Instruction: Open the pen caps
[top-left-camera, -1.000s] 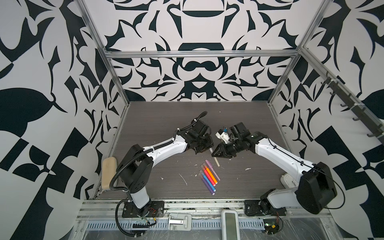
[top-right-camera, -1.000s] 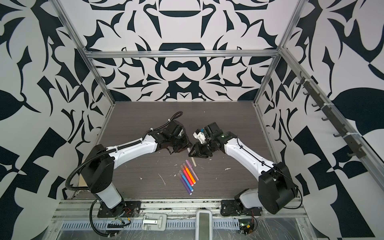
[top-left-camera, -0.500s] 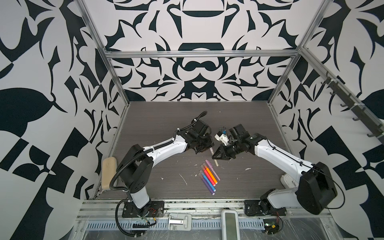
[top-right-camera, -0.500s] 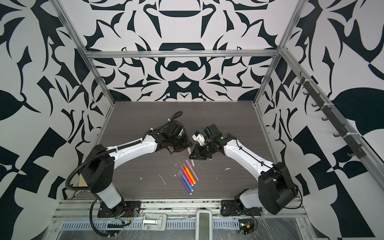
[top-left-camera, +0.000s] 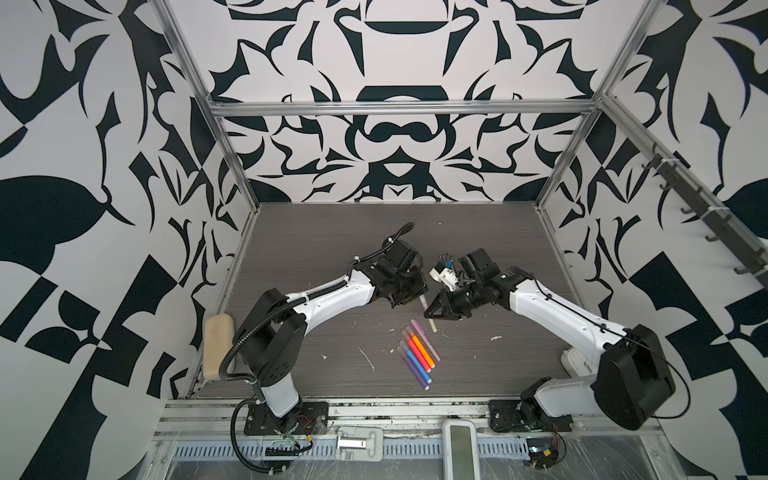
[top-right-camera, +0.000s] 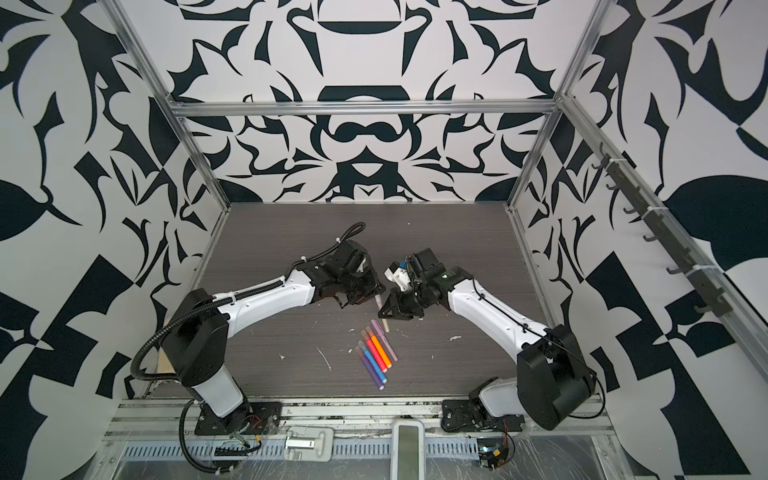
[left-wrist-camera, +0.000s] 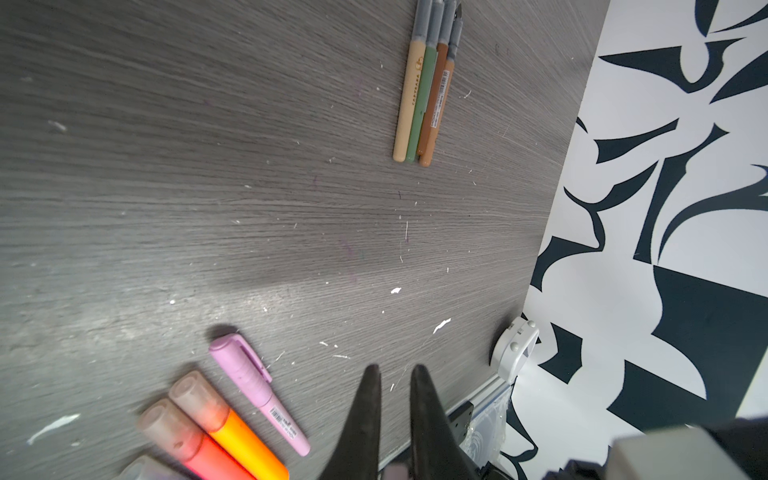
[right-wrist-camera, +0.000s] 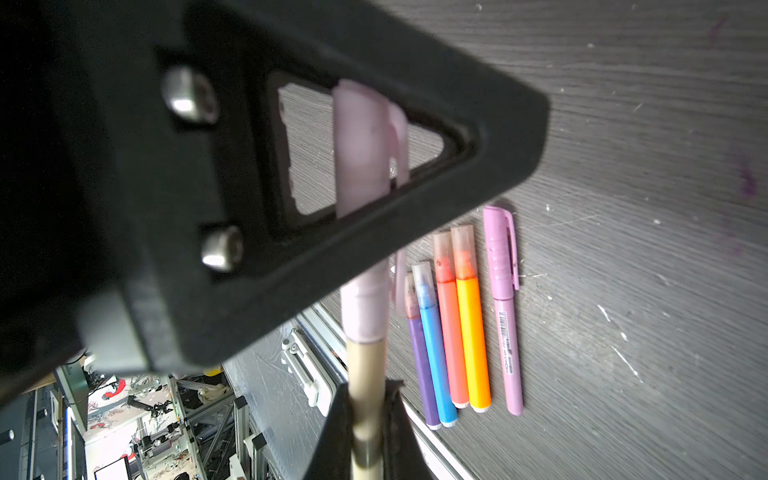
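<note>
Gripping beige pen (right-wrist-camera: 365, 361) w/ right gripper (right-wrist-camera: 368, 390), left gripper (left-wrist-camera: 395, 370) clenched on pink cap (right-wrist-camera: 359, 158).

walls (top-left-camera: 374, 62) black-white floral | table (top-left-camera: 311, 249) grey woodgrain | pen cap (right-wrist-camera: 363, 307) pale pink | pen body (right-wrist-camera: 365, 374) beige

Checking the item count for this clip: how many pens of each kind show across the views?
Clear-capped highlighters (purple, blue, red-orange, orange): 4
Lilac clip-cap pen on the table: 1
Pink-capped beige pen, held: 1
Slim pens lying side by side: 4
Total: 10
</note>
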